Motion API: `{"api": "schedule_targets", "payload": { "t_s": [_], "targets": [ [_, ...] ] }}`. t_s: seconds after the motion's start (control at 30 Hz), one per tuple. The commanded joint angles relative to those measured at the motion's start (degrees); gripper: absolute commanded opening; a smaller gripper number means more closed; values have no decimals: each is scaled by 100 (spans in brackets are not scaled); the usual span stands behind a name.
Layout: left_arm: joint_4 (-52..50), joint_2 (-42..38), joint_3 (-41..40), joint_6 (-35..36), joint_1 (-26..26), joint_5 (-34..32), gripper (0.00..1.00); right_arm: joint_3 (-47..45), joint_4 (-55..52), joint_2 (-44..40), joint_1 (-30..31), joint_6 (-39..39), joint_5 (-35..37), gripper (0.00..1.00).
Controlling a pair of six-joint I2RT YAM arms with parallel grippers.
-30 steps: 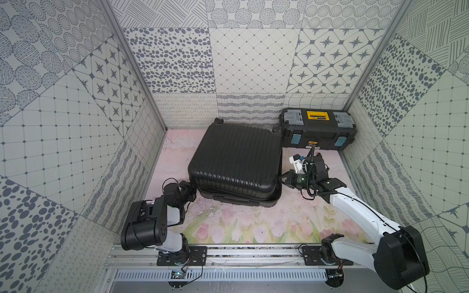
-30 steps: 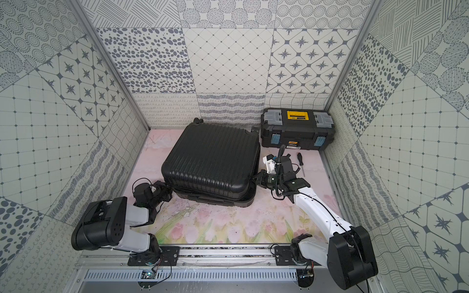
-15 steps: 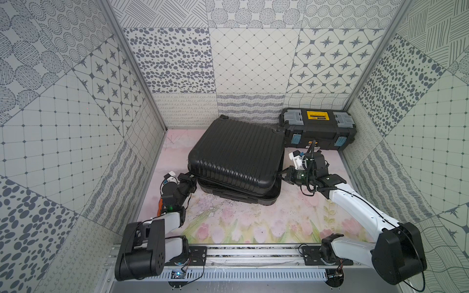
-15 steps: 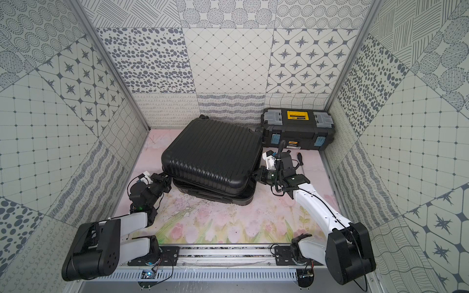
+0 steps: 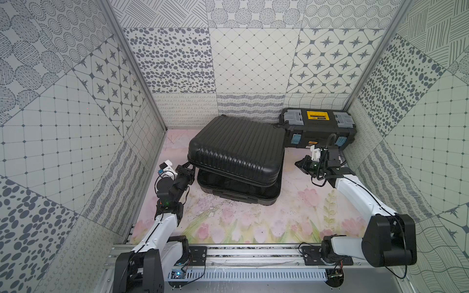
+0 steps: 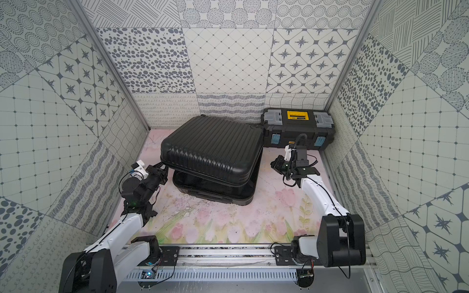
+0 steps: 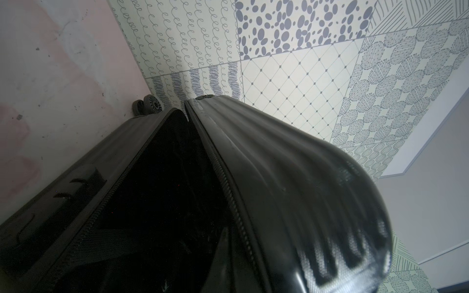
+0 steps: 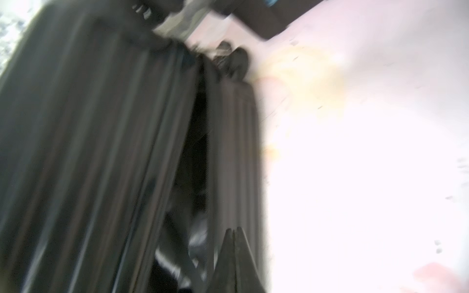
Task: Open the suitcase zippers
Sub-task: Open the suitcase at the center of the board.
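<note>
Patterned walls, floral mat (image 5: 253, 223). Suitcase (image 5: 241, 195) back centre, beside toolbox (image 5: 317, 126); lid (image 5: 236, 149) gapes wider than a second ago, zipper (image 7: 228, 190) parted, unzipping likely done. Left claw (image 5: 189, 166) closed, at lid corner. Right claw (image 5: 300, 163) closed, empty, backed off
</note>
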Motion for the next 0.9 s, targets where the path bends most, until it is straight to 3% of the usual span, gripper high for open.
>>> {"api": "schedule_targets", "payload": {
  "t_s": [0.0,0.2,0.43,0.63,0.77,0.87],
  "targets": [
    [426,27,163,274,-35,191,0,548,345,803,-54,118,-25,1],
    [361,-50,161,306,-38,88,0,2009,263,2622,381,-2,-591,2],
    [312,-107,151,200,-38,-195,0,3395,18,3536,820,-195,-673,2],
    [412,78,325,180,-65,-293,0,3984,-714,3641,835,-751,-287,2],
    [226,129,670,350,-256,-488,0,3856,-1186,2836,1089,-1133,762,12],
    [-234,64,1110,701,-514,-769,0,3272,-1358,1843,1299,-1185,1632,16]
  ]
}}
